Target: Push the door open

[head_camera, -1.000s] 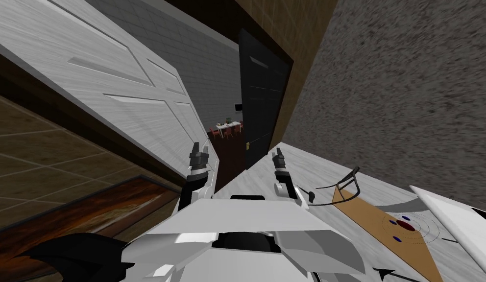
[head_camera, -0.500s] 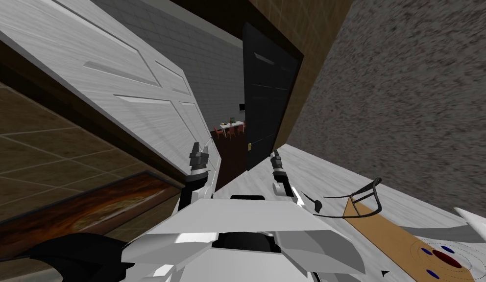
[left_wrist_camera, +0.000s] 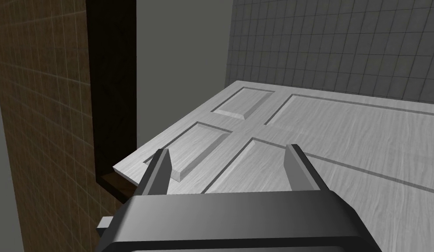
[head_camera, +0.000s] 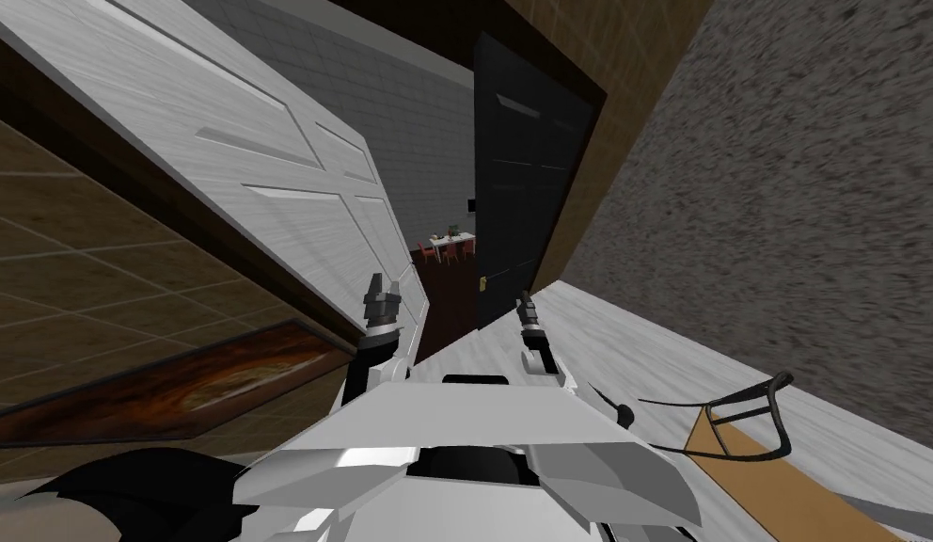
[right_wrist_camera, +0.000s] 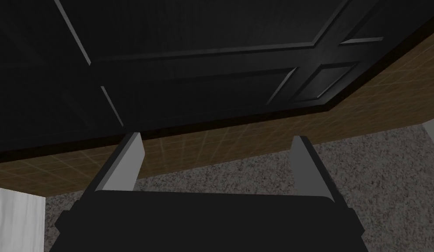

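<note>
White panelled door (head_camera: 267, 188) (left_wrist_camera: 334, 140) stands swung partly open on my left, free edge toward a gap with a far dining table (head_camera: 452, 239). Left gripper (head_camera: 384, 282) (left_wrist_camera: 227, 151) is just beside the door's face near that edge, 2 fingers spread apart, holding nothing; contact cannot be told. Right gripper (head_camera: 526, 301) (right_wrist_camera: 218, 138) is also spread and empty, pointing at a black door (head_camera: 521, 188) (right_wrist_camera: 190, 65) with a small gold handle (head_camera: 482, 281). A speckled grey wall (head_camera: 784, 188) is to the right.
</note>
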Motion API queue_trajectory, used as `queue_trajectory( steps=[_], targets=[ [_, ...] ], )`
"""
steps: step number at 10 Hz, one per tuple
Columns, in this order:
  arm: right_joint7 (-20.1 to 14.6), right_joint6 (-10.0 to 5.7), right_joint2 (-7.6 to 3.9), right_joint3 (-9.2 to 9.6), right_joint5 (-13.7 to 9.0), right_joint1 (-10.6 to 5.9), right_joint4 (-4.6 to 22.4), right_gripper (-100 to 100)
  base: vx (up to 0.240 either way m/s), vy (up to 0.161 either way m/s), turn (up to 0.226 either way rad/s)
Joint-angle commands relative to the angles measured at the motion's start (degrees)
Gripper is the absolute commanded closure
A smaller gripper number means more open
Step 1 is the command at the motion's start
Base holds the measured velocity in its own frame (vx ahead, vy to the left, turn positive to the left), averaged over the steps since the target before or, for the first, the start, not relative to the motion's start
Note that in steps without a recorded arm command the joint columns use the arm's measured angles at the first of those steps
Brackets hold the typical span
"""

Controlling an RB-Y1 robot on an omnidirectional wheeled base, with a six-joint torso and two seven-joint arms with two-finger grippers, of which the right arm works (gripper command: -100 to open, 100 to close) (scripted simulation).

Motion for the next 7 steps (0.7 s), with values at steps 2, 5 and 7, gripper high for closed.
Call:
queue_trajectory(
  steps=[2, 5, 7],
  targets=[
    [-0.20, -1.17, -0.28, 0.19, -0.20, -1.45, 4.26, -100, 0.036, -0.059, 0.101],
    [-0.49, -2.53, -0.68, 0.35, -0.50, -3.49, 8.30, -100, 0.036, -0.068, 0.129],
    [-0.64, -3.22, -0.88, 0.42, -0.64, -4.52, 11.40, -100, 0.028, -0.044, 0.100]
  ],
)
